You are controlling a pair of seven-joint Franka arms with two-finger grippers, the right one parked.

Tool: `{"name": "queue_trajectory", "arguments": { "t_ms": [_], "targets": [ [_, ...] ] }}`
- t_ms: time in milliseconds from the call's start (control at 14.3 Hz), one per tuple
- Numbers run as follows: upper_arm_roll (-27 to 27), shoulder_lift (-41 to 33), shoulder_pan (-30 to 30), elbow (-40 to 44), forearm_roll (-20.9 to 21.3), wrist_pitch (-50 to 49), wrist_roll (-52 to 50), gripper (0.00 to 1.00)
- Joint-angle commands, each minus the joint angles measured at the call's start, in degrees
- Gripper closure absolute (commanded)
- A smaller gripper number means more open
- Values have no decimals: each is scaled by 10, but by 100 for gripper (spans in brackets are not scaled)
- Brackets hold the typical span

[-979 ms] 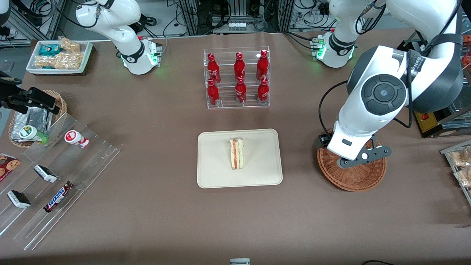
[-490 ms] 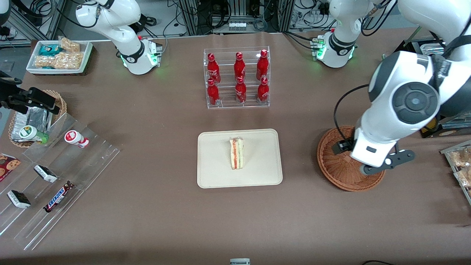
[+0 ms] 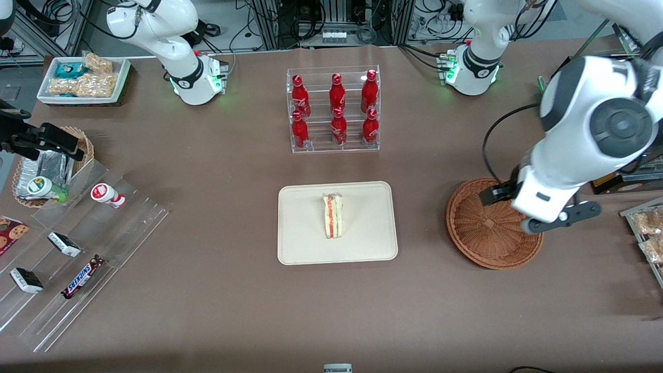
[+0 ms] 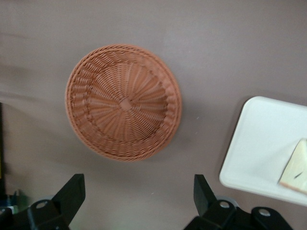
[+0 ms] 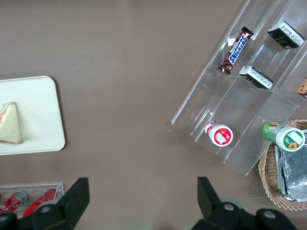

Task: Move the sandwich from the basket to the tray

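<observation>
The sandwich (image 3: 333, 215), a pale wedge with red and green filling, lies on the cream tray (image 3: 300, 243) in the middle of the table; its corner (image 4: 296, 167) and the tray (image 4: 259, 143) also show in the left wrist view. The round reddish-brown basket (image 3: 487, 233) stands empty toward the working arm's end; the left wrist view shows its bare woven floor (image 4: 123, 101). My left gripper (image 3: 551, 215) hangs high above the basket's edge on the side away from the front camera. It (image 4: 139, 201) is open and empty.
A clear rack of red bottles (image 3: 334, 110) stands farther from the front camera than the tray. Toward the parked arm's end are a clear stepped display with snack bars (image 3: 77, 248), a small wicker basket with foil packets (image 3: 49, 168) and a white box of snack packs (image 3: 83, 77). Snack packs (image 3: 647, 233) lie beside the large basket.
My left gripper has drawn away from the tray, from over the basket's middle to above its back edge. The sandwich and tray have not moved.
</observation>
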Motion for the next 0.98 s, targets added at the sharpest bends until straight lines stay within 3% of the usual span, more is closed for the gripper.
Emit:
{"name": "queue_trajectory", "arguments": {
  "t_ms": [0,140,350,559,909],
  "targets": [
    [80,-93,-26,-82,-49,14,113,0],
    [109,-123,-34,-96,-67,-3,178,0],
    [132,-151,-46,-89,-68,-74,263,0],
    [161,-150,-81,-56,-59,-78,343,0],
    [159,-142,-79,-51,-47,-77,347,0]
  ]
}}
